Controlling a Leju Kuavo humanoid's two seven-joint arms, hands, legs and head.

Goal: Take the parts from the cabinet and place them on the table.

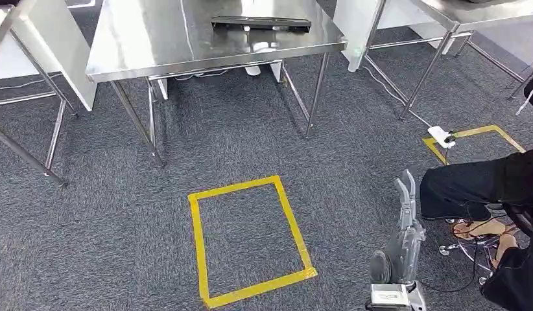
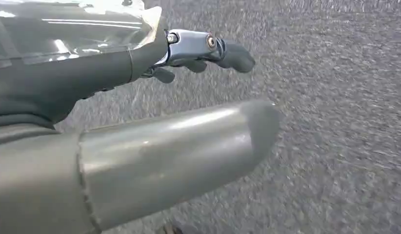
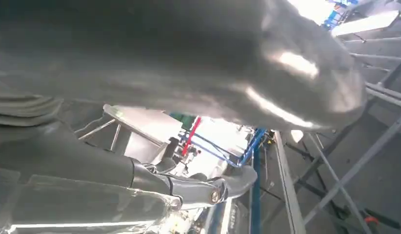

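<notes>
One dark part [image 1: 260, 24] on steel table [image 1: 153, 45], right hand [image 1: 401, 236] fingers apart, left hand [image 2: 140, 141] fingers apart, both empty

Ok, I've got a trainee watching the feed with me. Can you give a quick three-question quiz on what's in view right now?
1. True or false: the black part lies on the steel table.
2. What is marked on the carpet in front of that table? A) a red circle B) a yellow tape rectangle C) a white arrow
3. Fill in: the right hand holds ____.

Key: 1 true. 2 B. 3 nothing; its fingers are straight and point toward the table.
</notes>
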